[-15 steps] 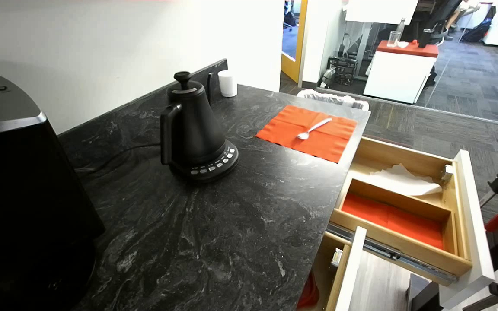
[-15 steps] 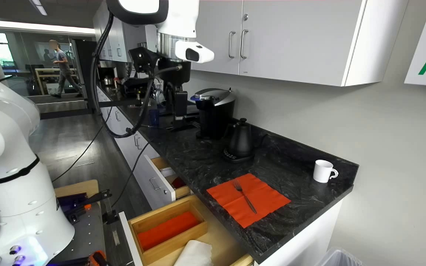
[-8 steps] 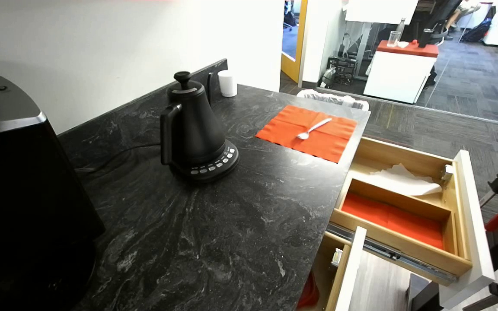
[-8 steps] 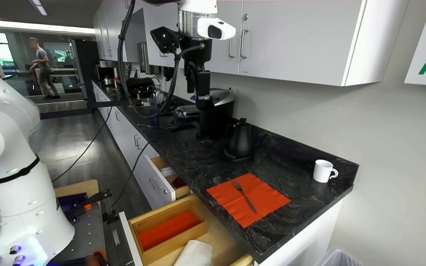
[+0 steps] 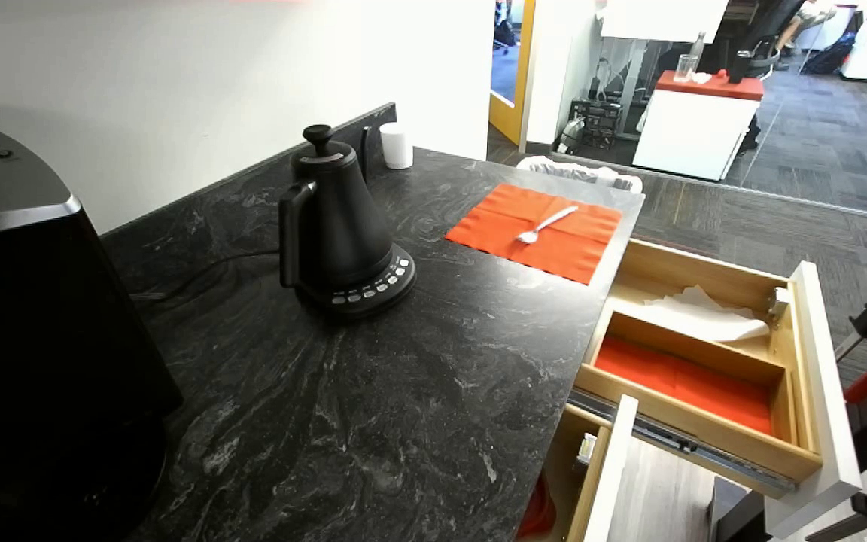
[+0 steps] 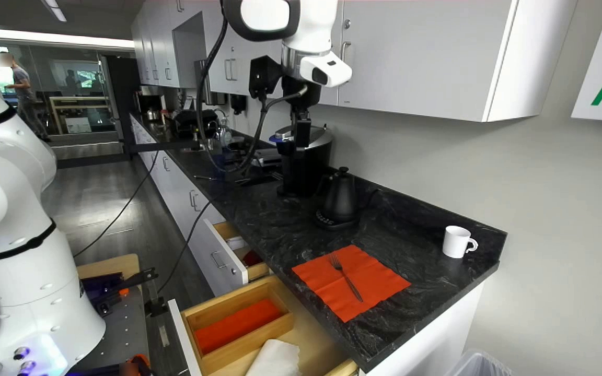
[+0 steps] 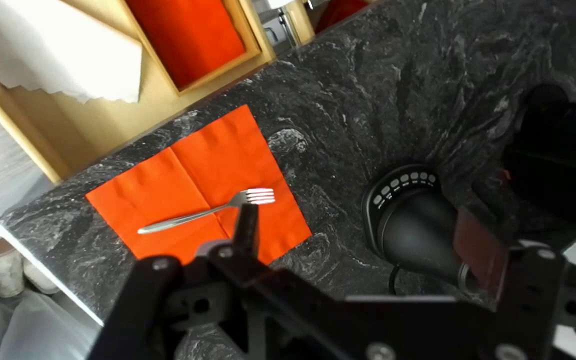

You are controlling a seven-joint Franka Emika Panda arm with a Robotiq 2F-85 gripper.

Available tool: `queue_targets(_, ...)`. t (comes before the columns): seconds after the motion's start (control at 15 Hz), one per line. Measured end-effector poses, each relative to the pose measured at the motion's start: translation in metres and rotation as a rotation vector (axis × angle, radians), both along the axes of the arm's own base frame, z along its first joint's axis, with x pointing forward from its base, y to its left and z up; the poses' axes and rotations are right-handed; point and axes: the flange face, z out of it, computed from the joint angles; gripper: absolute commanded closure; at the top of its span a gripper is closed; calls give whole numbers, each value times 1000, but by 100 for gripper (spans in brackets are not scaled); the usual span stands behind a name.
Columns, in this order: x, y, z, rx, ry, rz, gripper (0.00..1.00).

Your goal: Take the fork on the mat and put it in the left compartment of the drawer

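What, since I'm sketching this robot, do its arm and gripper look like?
The arm is white and rounded, with black straps, a silvery collar, a white knob bearing a black oval, and a looping black cable. The gripper is black and angular, with round screw heads; one finger pad looks dull reddish. No lettering is legible on either.

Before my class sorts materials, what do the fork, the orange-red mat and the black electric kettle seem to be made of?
Fork: probably polished metal, given its silvery, gleaming surface.
Orange-red mat: paper or thin cloth with a dull finish; its fold crease would suit either.
Black electric kettle: matte, perhaps coated metal or plastic; its soft, even sheen leaves that open.
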Motion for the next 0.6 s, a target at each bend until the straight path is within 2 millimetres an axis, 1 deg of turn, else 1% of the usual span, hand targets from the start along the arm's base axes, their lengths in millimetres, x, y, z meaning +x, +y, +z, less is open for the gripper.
queue_targets(0.2,24,30,-15,16,-5,-128,0)
queue_targets(0.33,35,46,-24,15,0,-214,0)
queue_targets(0.47,42,54,-38,23,29,-308,0)
queue_targets(0.6,45,54,-59,36,70,-396,0)
